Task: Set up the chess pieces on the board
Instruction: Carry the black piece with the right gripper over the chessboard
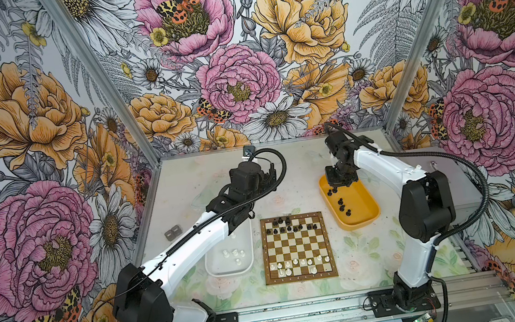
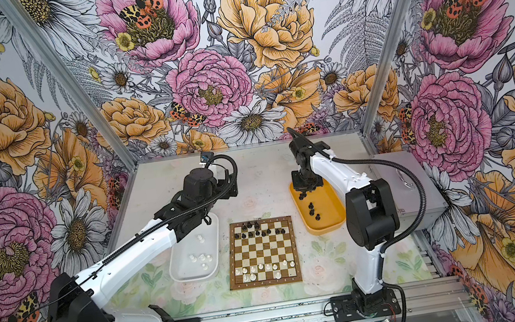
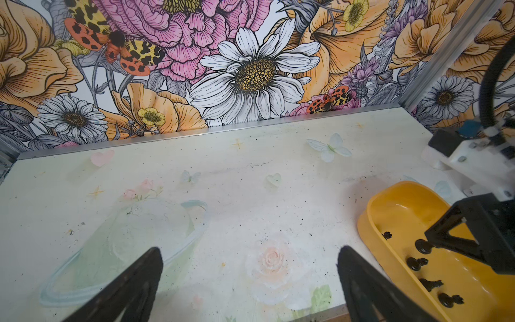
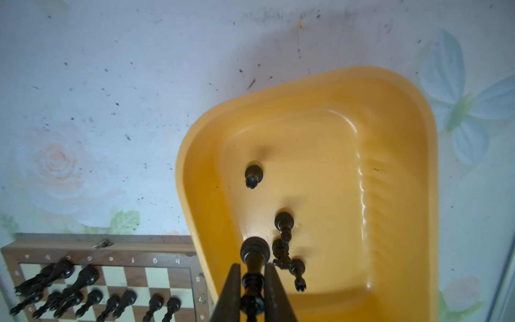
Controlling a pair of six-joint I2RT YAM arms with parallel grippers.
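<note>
A black chess piece (image 4: 254, 252) is clamped between the jaws of the right end effector (image 4: 252, 268), above the yellow tray (image 4: 334, 83). It is raised off the tray floor. Several more black pieces (image 4: 283, 223) lie below that end effector in the same tray. The board (image 1: 297, 248), partly filled at both ends, lies near it, outside the tray. The pick-up step is judged to be in hand. Next, a carry to an open square in the black back rank and an upright set-down are called for. The left end effector (image 3: 249, 252) is spread wide and empty above bare worktop (image 3: 250, 181).
</note>
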